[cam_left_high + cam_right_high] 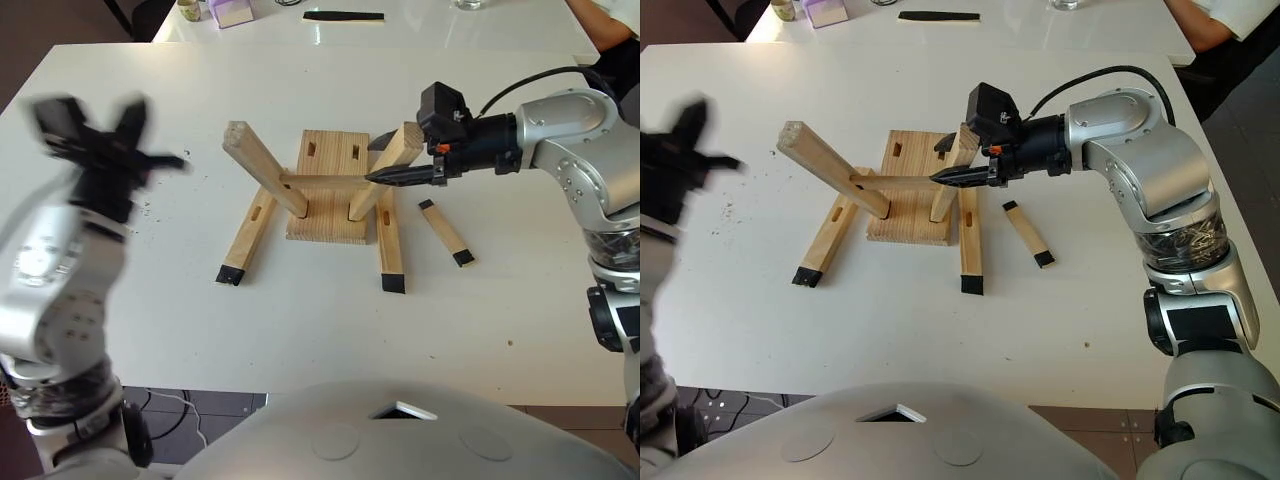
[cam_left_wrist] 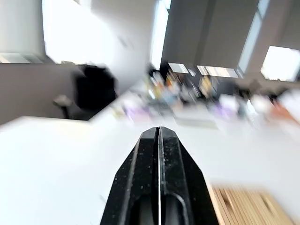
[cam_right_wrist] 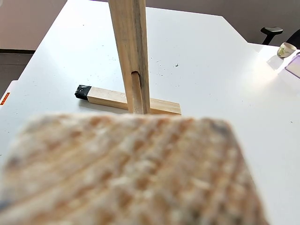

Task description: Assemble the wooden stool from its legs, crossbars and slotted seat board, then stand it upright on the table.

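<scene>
ASSEMBLY TABLE: Well to the left of the slotted seat board [image 1: 330, 150], about level with its far edge, my left gripper [image 2: 159, 131] is raised above the white table [image 1: 300, 330], its two fingers pressed together with nothing between them.

Two loose legs lie flat along the board's near corners. The left loose leg [image 1: 246, 240] angles out from the board's left edge, and the right loose leg [image 1: 390, 255] runs straight toward me from its right corner. Each has its black cap at the near end. A short crossbar [image 1: 445, 232] with black ends lies to the right of the board, apart from it.

The seat board itself lies flat at mid-table with its slots facing up. Two legs stand in it, both tilted. The left standing leg [image 1: 258, 160] leans out past the board's left edge, and the right standing leg [image 1: 398, 150] leans to the right. A long crossbar [image 1: 318, 181] spans between them, with its end seated in the left standing leg's slot.

My right gripper [image 1: 940, 178] comes in from the board's right, fingers closed to a point at the junction of the long crossbar and the right standing leg. I cannot tell whether anything is pinched there.

Beyond the board's far edge, on a second table, lie a black strip [image 1: 343, 16] and a purple box [image 1: 231, 11].
</scene>
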You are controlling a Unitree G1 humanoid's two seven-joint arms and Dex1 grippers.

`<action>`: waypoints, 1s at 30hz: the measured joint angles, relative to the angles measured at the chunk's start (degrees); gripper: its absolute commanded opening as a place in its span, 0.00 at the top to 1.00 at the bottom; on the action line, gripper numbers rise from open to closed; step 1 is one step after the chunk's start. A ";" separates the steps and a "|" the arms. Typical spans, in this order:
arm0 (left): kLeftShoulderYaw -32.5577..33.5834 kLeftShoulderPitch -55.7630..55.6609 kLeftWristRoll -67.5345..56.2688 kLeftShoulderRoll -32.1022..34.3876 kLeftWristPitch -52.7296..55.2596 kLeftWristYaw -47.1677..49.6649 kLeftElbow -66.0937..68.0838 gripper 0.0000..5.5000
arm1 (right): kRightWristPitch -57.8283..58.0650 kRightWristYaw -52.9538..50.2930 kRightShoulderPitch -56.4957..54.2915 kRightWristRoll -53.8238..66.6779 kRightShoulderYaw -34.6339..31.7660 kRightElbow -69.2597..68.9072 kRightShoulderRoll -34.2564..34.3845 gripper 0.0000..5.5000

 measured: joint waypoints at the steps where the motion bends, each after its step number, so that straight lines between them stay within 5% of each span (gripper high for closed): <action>1: -4.23 0.61 0.34 -1.25 0.01 -0.97 -1.37 1.00 | 0.40 -0.01 -0.18 0.10 0.03 -0.01 0.27 0.63; 5: -13.68 0.77 5.07 -8.37 -2.11 0.31 -3.17 1.00 | 3.89 0.87 -1.46 0.01 -0.38 0.34 -0.36 0.63; 16: -15.77 5.71 6.77 -11.88 -6.30 0.16 -4.83 1.00 | 6.29 2.02 -3.12 -0.74 -0.03 1.34 0.29 0.63; 19: -13.43 5.84 4.23 -12.60 -7.93 -2.59 -2.45 1.00 | 1.54 0.93 -0.08 -1.69 -0.77 1.31 1.71 0.63; 24: -7.48 7.41 -5.01 -11.50 -9.61 -12.55 0.44 1.00 | -3.81 -4.62 6.68 -0.52 -5.89 2.83 8.21 0.47; 30: -3.67 8.53 -11.63 -10.53 -9.63 -16.08 0.30 1.00 | -4.65 -3.20 12.12 7.37 -13.86 -4.71 7.06 0.35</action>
